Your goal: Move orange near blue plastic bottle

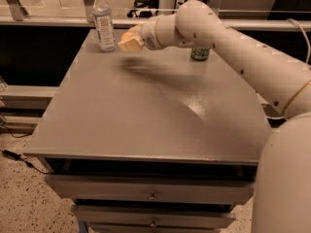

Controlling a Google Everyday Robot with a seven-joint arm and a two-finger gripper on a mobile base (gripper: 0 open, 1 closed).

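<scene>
The blue plastic bottle [103, 22] stands upright at the far left corner of the grey table [146, 115], with a white cap and pale label. My gripper [130, 41] hovers just right of the bottle, a little above the table top, at the end of my white arm reaching in from the right. It is shut on the orange [128, 34], whose orange skin shows only partly between the pale fingers. A small gap separates the gripper from the bottle.
A green soda can [199, 54] stands at the far edge of the table, mostly hidden behind my arm. The table has drawers [151, 194] below its front edge. A railing and dark gap lie behind the table.
</scene>
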